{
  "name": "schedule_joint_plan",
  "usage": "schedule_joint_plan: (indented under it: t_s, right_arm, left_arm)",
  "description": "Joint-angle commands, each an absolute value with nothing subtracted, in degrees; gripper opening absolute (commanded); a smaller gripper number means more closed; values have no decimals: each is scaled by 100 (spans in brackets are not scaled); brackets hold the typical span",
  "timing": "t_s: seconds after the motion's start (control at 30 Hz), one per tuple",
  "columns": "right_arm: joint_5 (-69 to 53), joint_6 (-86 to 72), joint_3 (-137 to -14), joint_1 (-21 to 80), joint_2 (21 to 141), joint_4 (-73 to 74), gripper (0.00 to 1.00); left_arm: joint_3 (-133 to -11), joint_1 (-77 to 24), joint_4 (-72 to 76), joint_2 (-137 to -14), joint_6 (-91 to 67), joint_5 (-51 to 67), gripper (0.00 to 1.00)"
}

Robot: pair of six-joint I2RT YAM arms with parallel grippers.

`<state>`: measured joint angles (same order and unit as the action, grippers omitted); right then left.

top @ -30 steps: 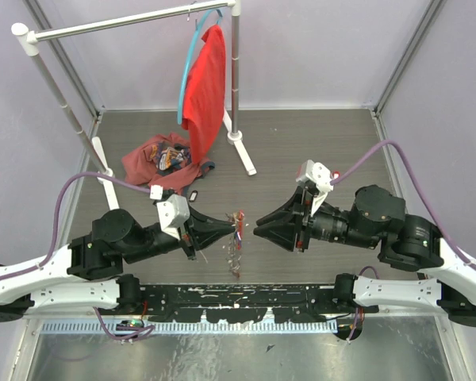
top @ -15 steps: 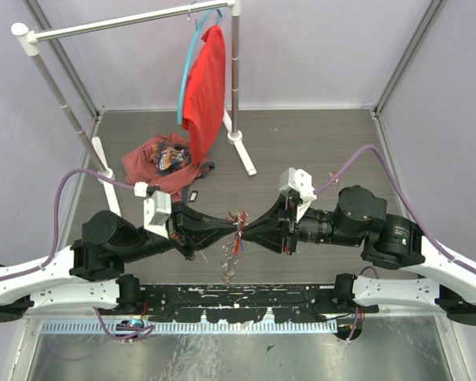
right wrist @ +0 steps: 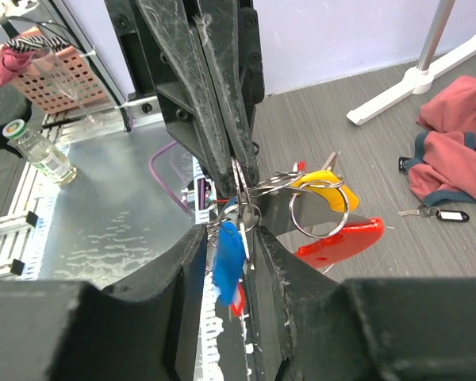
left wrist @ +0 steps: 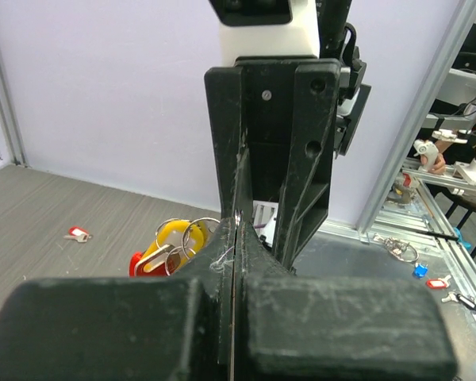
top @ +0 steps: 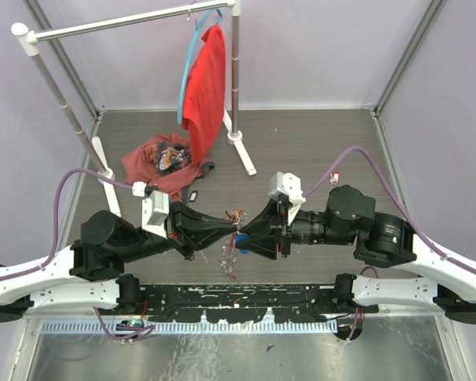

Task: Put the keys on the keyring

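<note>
Robot lab test cell, plain lilac walls (top: pixel 317 48), aluminium frame posts (top: pixel 409 55), garment rack (top: pixel 236 79).

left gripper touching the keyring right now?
Touching. The right wrist view shows the left gripper shut, its fingertips pinching the thin keyring. The left wrist view shows the wire caught in the seam between the fingers.
</note>
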<state>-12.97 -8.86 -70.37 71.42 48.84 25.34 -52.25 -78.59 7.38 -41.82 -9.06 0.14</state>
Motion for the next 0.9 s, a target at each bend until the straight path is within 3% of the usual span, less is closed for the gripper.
schedule_joint_plan:
  t_s: [0.0, 0.43, 0.87]
  right_arm:
    - [-1369, -761, -7163, 7140, 4942, 2434, 35]
    - [-1122, -734, -7163, 7145, 4762, 2475, 10]
    - [-1012, -685, -7202, 7145, 4637, 2308, 6]
  left_arm:
    - [-5256, -7866, 1074, -4105, -881, 6, 0]
    - [-5266, -7864, 1024, -4121, -858, 0, 0]
    - [-5381, -7862, 855, -4298, -870, 219, 0]
